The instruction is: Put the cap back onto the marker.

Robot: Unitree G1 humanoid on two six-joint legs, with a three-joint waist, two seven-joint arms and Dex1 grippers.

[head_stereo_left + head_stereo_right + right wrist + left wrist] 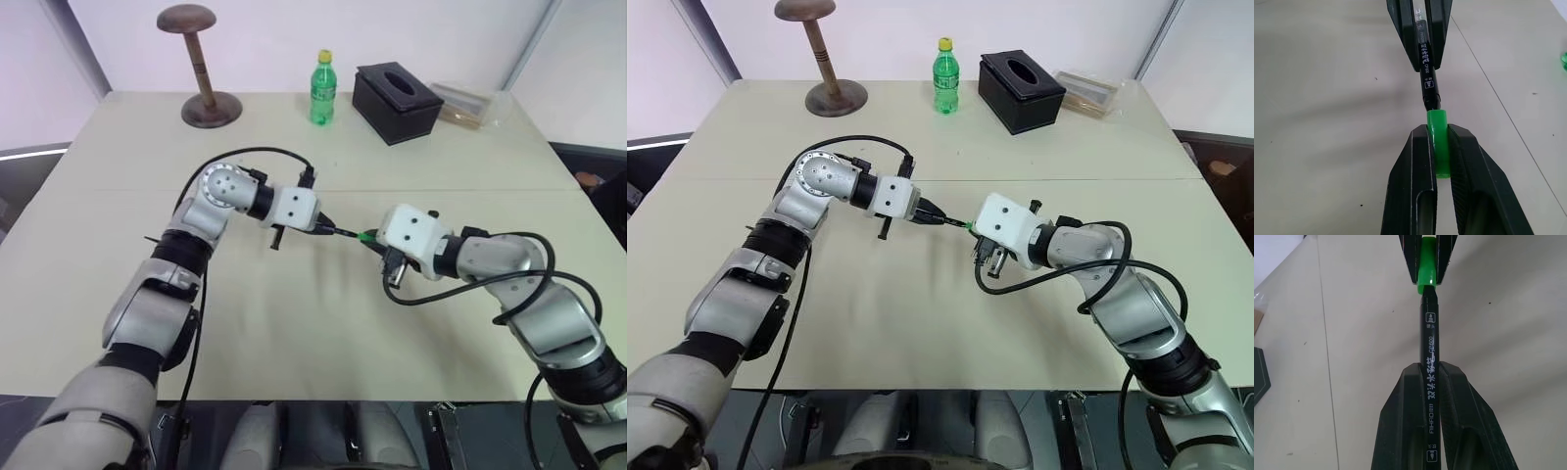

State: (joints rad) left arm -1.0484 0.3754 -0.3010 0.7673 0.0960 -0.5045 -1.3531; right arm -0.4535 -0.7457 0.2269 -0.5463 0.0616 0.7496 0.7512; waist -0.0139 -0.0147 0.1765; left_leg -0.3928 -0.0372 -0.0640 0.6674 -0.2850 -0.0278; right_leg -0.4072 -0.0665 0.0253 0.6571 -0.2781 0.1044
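Note:
Over the middle of the table my two grippers meet tip to tip. The left gripper (1430, 374) is shut on the marker (1430, 340), a slim black stick with white print, pointing at the right gripper. The right gripper (1439, 134) is shut on the cap (1437, 127), a small bright green tube. The marker's front end sits inside the cap's mouth; its tip is hidden there. In the head views the marker (340, 232) and the cap (366, 236) show as one line between the two white wrists, held above the tabletop.
Along the far edge of the beige table (294, 323) stand a wooden hat stand (205, 70), a green bottle with a yellow cap (322, 89), a black tissue box (397, 101) and a clear packet (468, 104). A seam runs across the tabletop.

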